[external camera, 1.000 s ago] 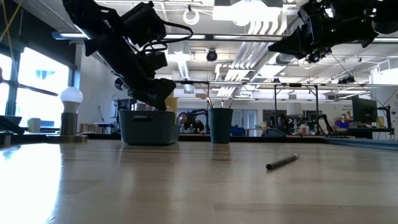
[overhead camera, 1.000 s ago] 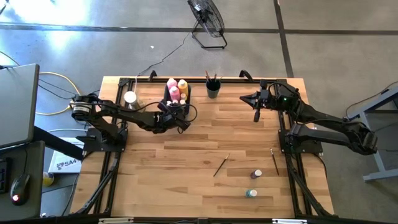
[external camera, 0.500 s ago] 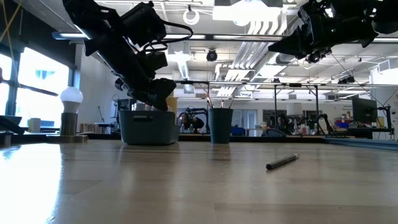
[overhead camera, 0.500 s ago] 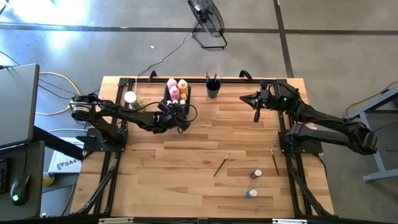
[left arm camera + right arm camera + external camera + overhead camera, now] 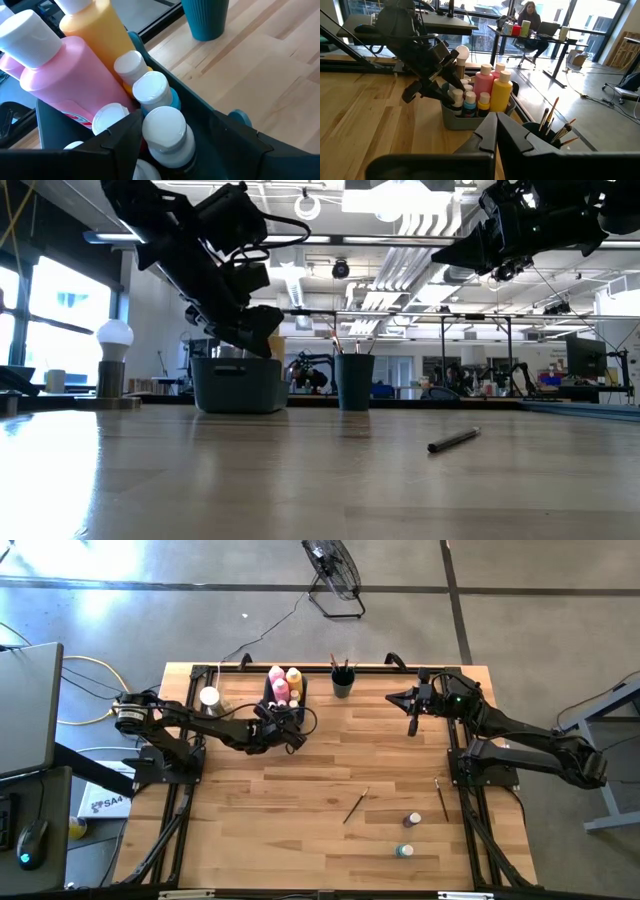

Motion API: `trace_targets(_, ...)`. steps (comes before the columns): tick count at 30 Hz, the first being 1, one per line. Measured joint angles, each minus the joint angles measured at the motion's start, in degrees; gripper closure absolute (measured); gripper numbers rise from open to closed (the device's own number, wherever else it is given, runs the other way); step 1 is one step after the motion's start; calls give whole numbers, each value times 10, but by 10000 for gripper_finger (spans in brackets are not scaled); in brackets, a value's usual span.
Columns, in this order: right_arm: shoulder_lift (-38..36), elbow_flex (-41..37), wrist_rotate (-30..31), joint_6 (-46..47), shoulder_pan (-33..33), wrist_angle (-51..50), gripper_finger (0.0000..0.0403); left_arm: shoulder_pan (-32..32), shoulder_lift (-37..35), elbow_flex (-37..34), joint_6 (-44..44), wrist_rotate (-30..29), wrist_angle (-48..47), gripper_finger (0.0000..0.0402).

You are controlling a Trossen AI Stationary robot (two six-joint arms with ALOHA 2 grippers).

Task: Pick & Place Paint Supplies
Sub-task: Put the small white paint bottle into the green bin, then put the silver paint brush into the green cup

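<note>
Left gripper [image 5: 283, 727] sits over the near edge of the dark bin [image 5: 268, 692] at the table's 11 o'clock. In the left wrist view its fingers [image 5: 117, 137] stand apart on either side of a white-capped small paint bottle [image 5: 167, 135] set upright in the bin; whether they touch it I cannot tell.

Bin also holds the pink squeeze bottle [image 5: 279, 687] and yellow squeeze bottle [image 5: 294, 678], side by side, plus more small white-capped bottles [image 5: 150, 90] packed against them.

Teal cup [image 5: 343, 683] with brushes stands just at the bin's 3 o'clock. White knob on tan base [image 5: 210, 697] at the bin's 9 o'clock.

Right gripper [image 5: 412, 726] hangs above the table toward 1 o'clock, fingers closed, holding nothing.

Loose on the table toward 5 o'clock: one paintbrush [image 5: 356, 806] near centre, a second paintbrush [image 5: 441, 798] by the right edge, a purple-bodied small bottle [image 5: 411, 821], and a teal-bodied small bottle [image 5: 403, 851] nearer the front edge.
</note>
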Motion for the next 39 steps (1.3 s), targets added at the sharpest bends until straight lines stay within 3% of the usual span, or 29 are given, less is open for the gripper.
trace_targets(9,0,0,0,0,0,0,401,0,0,0,1,-2,26,178)
trace_targets(12,0,0,0,0,0,0,401,0,0,8,41,-4,35,178)
trace_targets(24,0,0,0,0,0,0,401,-14,-5,123,162,-21,-44,178)
trace_targets(39,0,0,-2,0,0,0,401,-37,-5,148,161,-30,-69,178)
